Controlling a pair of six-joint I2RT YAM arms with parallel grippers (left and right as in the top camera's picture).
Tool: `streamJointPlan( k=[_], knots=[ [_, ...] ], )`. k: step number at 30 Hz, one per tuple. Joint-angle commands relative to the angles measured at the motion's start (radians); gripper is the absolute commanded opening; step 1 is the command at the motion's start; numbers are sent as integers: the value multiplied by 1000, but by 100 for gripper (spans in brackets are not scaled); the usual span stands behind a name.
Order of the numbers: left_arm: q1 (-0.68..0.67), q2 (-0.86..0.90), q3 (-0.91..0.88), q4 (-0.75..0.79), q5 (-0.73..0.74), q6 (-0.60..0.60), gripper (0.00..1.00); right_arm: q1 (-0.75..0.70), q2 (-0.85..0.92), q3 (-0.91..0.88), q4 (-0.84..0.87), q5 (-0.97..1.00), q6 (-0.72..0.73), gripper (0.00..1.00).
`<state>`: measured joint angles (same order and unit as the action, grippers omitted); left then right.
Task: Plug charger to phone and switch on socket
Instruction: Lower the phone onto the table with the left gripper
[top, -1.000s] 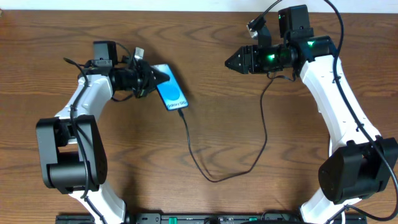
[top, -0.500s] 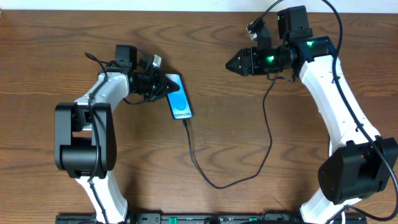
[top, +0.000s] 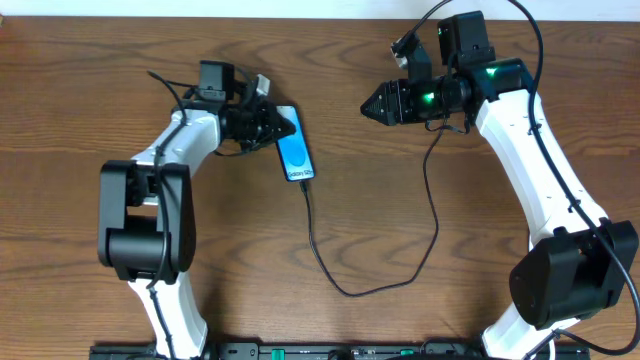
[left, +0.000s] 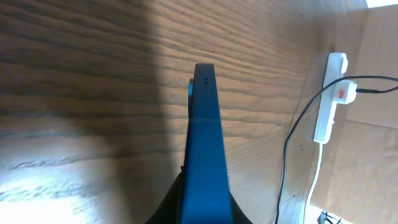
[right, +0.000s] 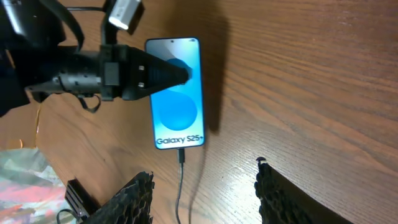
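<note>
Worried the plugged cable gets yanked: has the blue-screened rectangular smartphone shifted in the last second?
Yes. The blue-screened rectangular smartphone, held by the left tool, slid right, toward the right arm's black base.

On my left wrist feed the phone (left: 204, 155) is edge-on and blurred, hiding most of the left gripper (top: 284, 127). The socket (left: 328, 93) is too small for me to tell on from off. The cable (right: 179, 186) runs off the bottom of the right wrist feed.

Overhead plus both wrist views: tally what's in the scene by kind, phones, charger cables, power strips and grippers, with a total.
phone: 1
charger cable: 1
power strip: 1, seen only in the left wrist view
grippers: 2, left gripper and right gripper
Total: 5
</note>
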<state>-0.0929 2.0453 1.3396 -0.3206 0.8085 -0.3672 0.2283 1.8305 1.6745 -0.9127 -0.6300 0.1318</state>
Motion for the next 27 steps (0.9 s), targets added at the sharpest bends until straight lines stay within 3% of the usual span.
streamJointPlan(
  k=[1, 12, 16, 17, 27],
  knots=[
    [2, 51, 22, 13, 2, -31, 7, 3, -5, 18, -8, 4, -14, 51],
    [3, 74, 22, 27, -32, -39, 8, 3, -5, 18, -19, 30, -14, 52],
    [3, 74, 22, 27, -70, -54, 17, 9, -5, 18, -19, 30, -14, 52],
    [3, 74, 22, 27, -70, -54, 23, 12, -5, 18, -19, 30, -14, 52],
    [3, 74, 22, 19, -96, -53, 35, 26, -5, 18, -19, 30, -14, 52]
  ],
)
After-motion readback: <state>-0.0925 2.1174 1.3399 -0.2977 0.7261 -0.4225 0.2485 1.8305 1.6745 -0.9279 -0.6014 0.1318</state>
